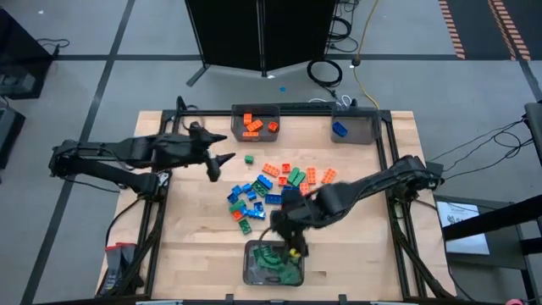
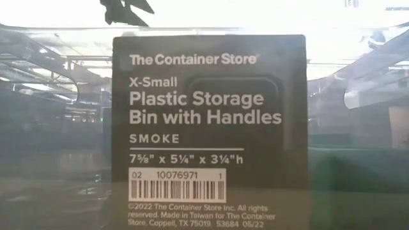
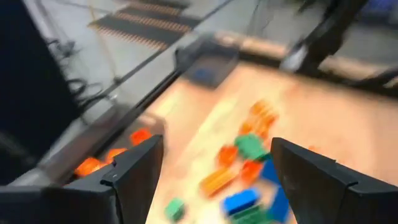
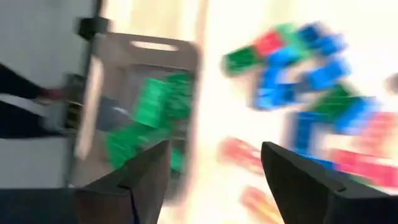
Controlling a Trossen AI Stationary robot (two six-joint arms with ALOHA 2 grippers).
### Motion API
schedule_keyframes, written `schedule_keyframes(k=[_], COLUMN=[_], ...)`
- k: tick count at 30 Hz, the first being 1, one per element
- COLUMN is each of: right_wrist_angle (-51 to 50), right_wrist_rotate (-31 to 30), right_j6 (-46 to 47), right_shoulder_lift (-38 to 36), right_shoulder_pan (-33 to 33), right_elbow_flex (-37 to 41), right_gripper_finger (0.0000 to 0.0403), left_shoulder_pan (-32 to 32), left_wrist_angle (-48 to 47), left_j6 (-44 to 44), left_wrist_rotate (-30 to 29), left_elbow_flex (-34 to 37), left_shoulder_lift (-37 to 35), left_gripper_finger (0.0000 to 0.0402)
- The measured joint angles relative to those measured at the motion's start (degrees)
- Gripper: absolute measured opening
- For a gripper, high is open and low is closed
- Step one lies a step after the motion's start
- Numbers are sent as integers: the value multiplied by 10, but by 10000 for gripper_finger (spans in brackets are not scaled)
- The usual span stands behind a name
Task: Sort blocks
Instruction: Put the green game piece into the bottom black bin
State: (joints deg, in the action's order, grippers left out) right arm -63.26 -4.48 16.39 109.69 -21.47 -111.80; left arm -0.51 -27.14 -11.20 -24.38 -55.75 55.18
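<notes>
Wooden bench (image 1: 195, 237), sorting maybe a third done.
Few blocks binned; most blocks (image 1: 271, 188) still piled mid-bench. Right hand (image 1: 292, 247) open, empty over the near bin (image 1: 251, 273); left hand (image 1: 218, 161) open, just left of mid-bench.

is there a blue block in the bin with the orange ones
No, the bin at the table's far edge holds only orange blocks; the blue block sits in a separate bin.
</notes>
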Motion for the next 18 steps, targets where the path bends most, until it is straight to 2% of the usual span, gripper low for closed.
schedule_keyframes(k=[4,7,11,18], right_wrist_angle=[-164,-259,-272,-269], right_wrist_rotate=[-87,-140,-181,-214], right_j6=[-49,-55,-23,60], right_shoulder_lift=[0,-11,-107,-224], right_shoulder_pan=[8,12,17,17], right_elbow_flex=[-150,-235,-172,-113], right_gripper_finger=[234,231,231,231], left_shoulder_pan=[46,89,147,222], left_wrist_angle=[4,7,31,48], left_j6=[44,96,171,318], left_wrist_rotate=[36,88,171,211], left_elbow_flex=[26,36,37,37], left_shoulder_lift=[51,106,172,254], left_gripper_finger=[299,299,299,299])
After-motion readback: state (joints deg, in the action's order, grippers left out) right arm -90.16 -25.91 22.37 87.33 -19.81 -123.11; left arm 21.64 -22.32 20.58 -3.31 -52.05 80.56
